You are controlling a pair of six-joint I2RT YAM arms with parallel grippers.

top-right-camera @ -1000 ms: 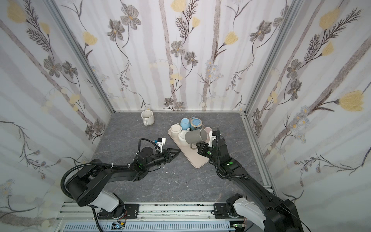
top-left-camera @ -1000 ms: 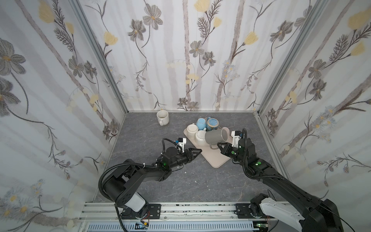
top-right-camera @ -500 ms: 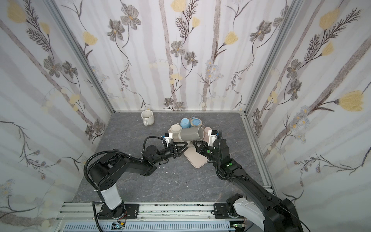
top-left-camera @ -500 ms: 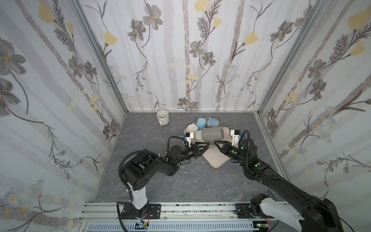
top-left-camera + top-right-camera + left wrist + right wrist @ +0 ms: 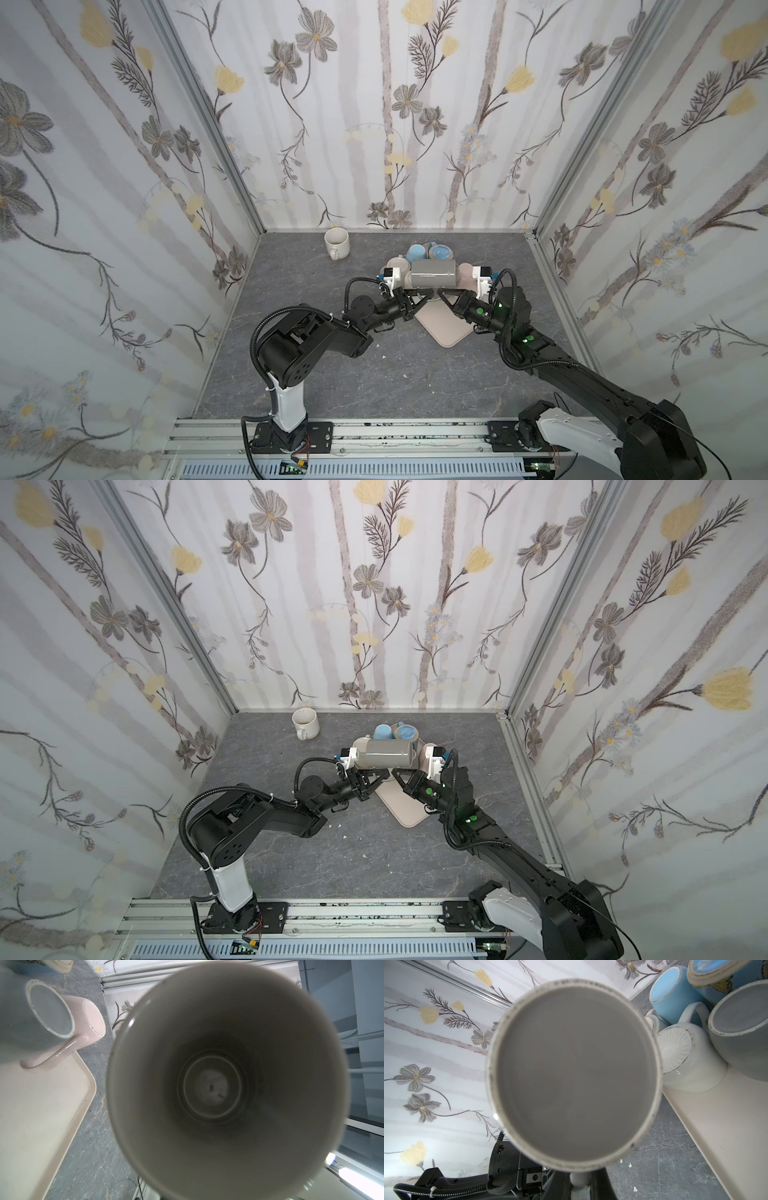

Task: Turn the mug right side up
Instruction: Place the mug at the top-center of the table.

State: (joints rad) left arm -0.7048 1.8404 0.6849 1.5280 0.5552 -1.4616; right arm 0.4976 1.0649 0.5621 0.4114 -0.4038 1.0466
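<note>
A grey mug (image 5: pixel 432 274) (image 5: pixel 384 754) lies on its side in the air above the beige tray (image 5: pixel 444 332), its mouth toward my left arm and its base toward my right. The left wrist view looks straight into the mug's mouth (image 5: pixel 218 1084); the right wrist view shows its flat base (image 5: pixel 575 1072). My right gripper (image 5: pixel 444 294) (image 5: pixel 578 1183) is shut on the handle hanging beneath. Opposite it, my left gripper (image 5: pixel 422 294) (image 5: pixel 376 777) is shut at the same underside. The mug hides its fingertips in the left wrist view.
Several upside-down mugs crowd the tray's far end: blue (image 5: pixel 417 252), white (image 5: pixel 685 1057), grey (image 5: pixel 741 1030), pink (image 5: pixel 91 1020). A white mug (image 5: pixel 336 243) stands upright near the back wall. Patterned walls enclose the grey floor on three sides.
The right gripper raised and levelled the grey mug over the tray. The left arm swung in from the left, reached under the mug, and its jaws went from open to shut.
</note>
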